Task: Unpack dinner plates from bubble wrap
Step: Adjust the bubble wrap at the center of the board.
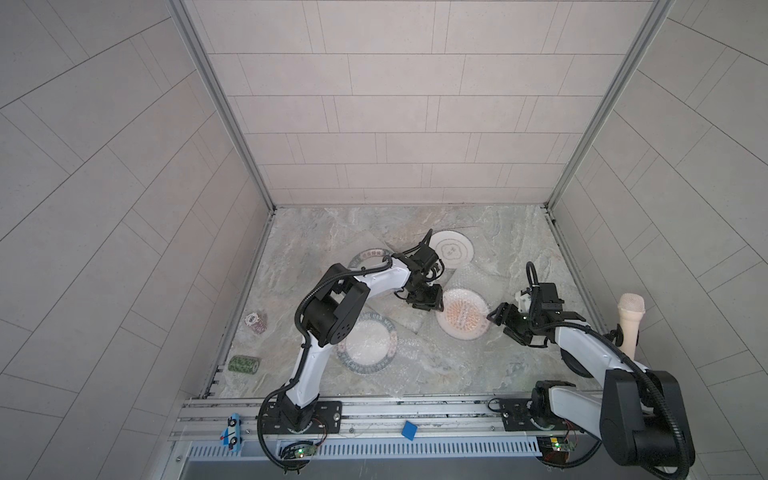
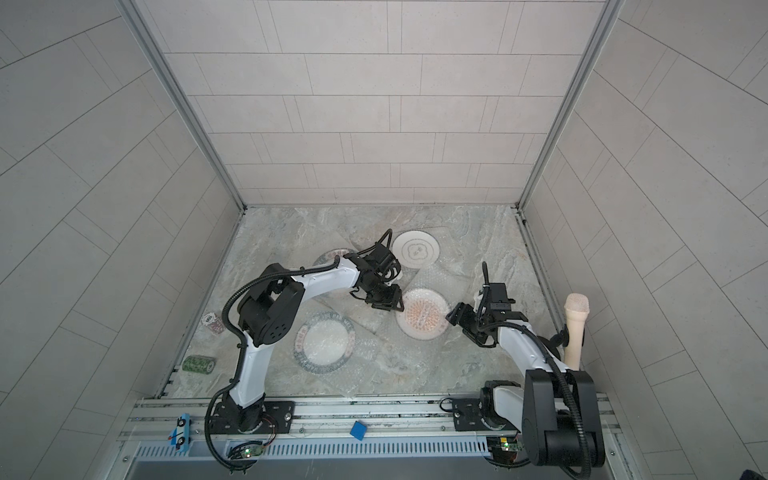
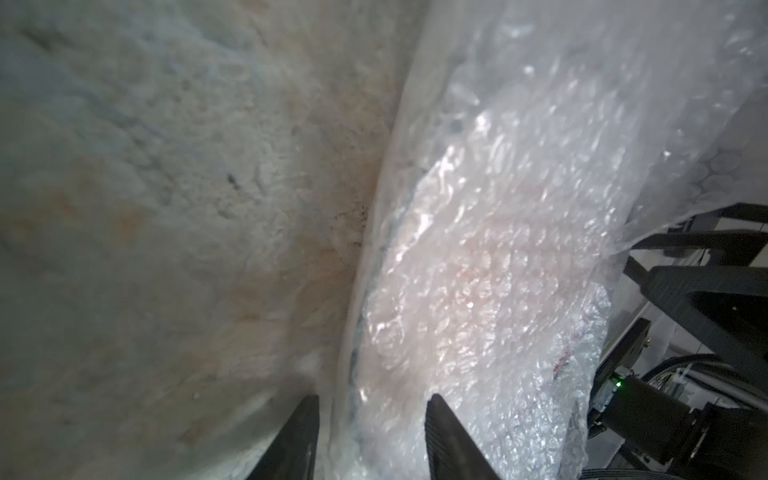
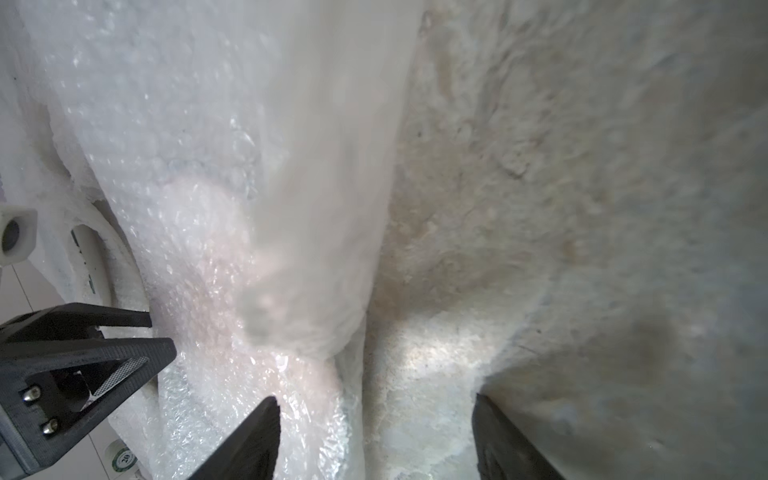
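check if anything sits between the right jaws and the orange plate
Only the bubble wrap: it covers the orange plate, and in the right wrist view its edge lies between the open right jaws. Nothing else visible stands between them.

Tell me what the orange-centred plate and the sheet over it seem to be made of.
Orange-centred plate: likely glazed ceramic, possibly melamine; its white rim looks smooth and hard. Bubble wrap: thin clear plastic film, glossy; dimples glint and the orange shows through.

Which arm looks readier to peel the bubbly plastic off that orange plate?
Probably the left: the left gripper straddles the bubble wrap edge over the orange plate; the right gripper stands wider, half over bare table.
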Robot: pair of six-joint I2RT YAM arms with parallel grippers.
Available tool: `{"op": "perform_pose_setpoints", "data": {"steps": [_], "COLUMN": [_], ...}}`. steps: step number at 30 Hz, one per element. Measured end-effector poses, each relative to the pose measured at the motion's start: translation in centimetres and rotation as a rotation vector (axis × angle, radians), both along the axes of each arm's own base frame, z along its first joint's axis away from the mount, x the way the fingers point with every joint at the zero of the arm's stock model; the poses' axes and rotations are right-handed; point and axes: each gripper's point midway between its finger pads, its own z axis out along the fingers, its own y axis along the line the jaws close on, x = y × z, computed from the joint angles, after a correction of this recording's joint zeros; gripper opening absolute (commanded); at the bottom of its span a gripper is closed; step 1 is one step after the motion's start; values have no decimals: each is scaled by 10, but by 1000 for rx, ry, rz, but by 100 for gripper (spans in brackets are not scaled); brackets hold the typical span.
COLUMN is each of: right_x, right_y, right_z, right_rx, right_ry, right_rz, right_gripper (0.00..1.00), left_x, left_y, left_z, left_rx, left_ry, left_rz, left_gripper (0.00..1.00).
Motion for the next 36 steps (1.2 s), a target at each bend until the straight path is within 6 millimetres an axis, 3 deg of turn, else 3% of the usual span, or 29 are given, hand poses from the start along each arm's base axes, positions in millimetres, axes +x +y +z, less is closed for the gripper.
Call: {"op": "perform_pose_setpoints", "data": {"steps": [10,14,17,20,23,28,31,36], "right_x": [18,37,56,80,103,129,139,147], "right_y": [16,23,34,50,67,85,78,34], "right_z": [-1,-1,0,0,2,5,5,9], "right_rx": [-7,-10,-10,6,23,10,-77,-291], "right_ry": [-10,-16,-26,-45,-74,-96,-69,-22], "right_rz": [67,95,133,177,218,251,227,145], "right_gripper": [65,65,62,61,61,63,68,78], "left_x": [1,-2,2,13,15,2,-4,-6], "left_y": [2,23,42,47,44,26,15,-2], "left_z": [-4,-1,12,34,46,47,44,34], "left_rx": [14,33,37,6,-15,-21,-22,-21], "left_ry": [-5,-21,-37,-83,-105,-104,-98,-85], "left_rz": [12,72,126,157,154,101,75,51], "left_gripper": [39,41,42,42,42,39,35,23]}}
